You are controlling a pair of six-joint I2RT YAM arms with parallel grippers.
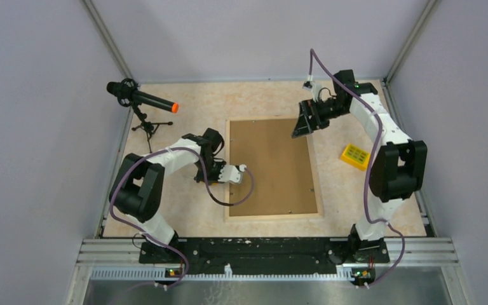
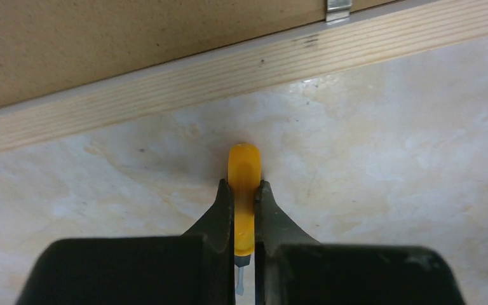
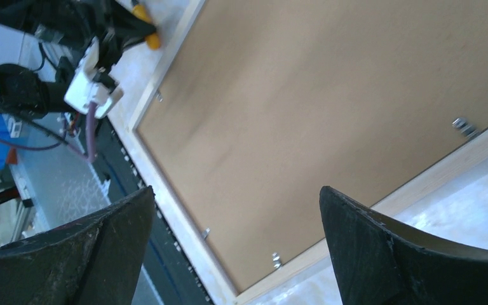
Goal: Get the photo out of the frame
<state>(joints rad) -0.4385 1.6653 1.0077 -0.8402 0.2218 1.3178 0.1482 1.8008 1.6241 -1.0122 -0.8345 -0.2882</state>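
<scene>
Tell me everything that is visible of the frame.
The frame lies flat, face down on the table, showing only its reverse: a plain brown board inside pale wood rails, held by small metal clips along the inner edge. The photo is hidden. The left hand, shut on a yellow tool, is beside the left rail with a gap between; the open right hand hovers over the far right corner. Only the table seems to touch it.
</scene>
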